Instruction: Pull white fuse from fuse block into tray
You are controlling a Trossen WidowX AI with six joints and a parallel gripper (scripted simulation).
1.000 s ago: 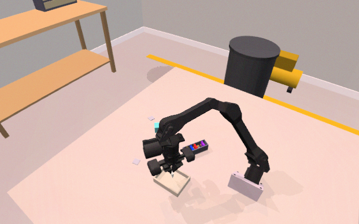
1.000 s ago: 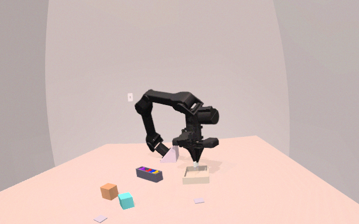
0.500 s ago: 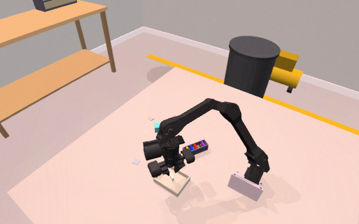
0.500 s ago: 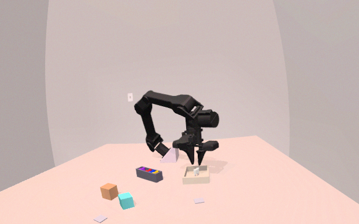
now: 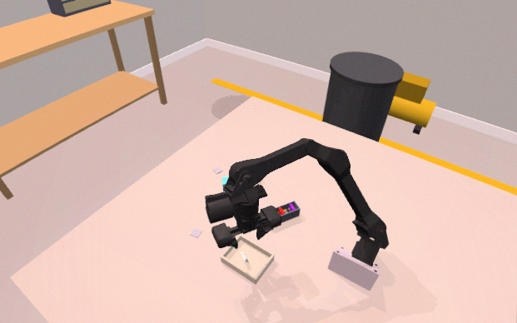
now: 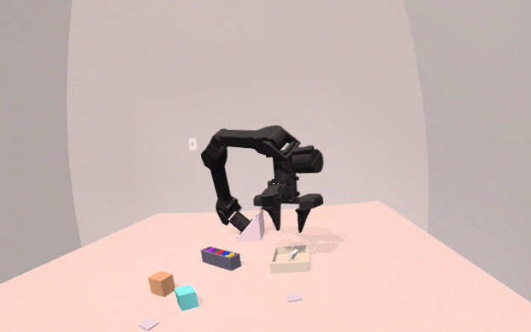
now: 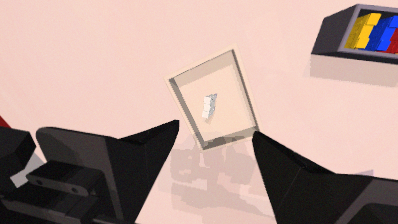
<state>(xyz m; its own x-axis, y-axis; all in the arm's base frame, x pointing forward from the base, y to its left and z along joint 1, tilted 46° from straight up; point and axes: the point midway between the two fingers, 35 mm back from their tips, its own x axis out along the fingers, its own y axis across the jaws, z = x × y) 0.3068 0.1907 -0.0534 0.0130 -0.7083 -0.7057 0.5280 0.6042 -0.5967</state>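
Note:
The white fuse [image 5: 244,256] [image 6: 293,255] [image 7: 209,106] shows within the walls of the beige tray [image 5: 238,271] [image 6: 289,267] [image 7: 227,85]. It looks tilted in the exterior view; whether it lies flat on the tray floor I cannot tell. My gripper [image 5: 247,241] [image 6: 289,231] [image 7: 215,130] is open and empty, its tips apart and above the tray's height. The dark fuse block [image 5: 291,216] [image 6: 219,259] [image 7: 332,35] stands apart from the tray, holding yellow [image 7: 362,31], blue [image 7: 385,34], red [image 5: 281,211] and purple [image 5: 291,206] fuses. The arm partly hides the block in the top view.
An orange cube [image 6: 162,284] and a cyan cube [image 5: 225,181] [image 6: 186,298] stand beyond the block, away from the arm base. Two thin pale squares lie on the table, one [image 5: 196,233] [image 6: 294,297] nearer the tray, the other [image 5: 217,171] [image 6: 148,324] near the cubes.

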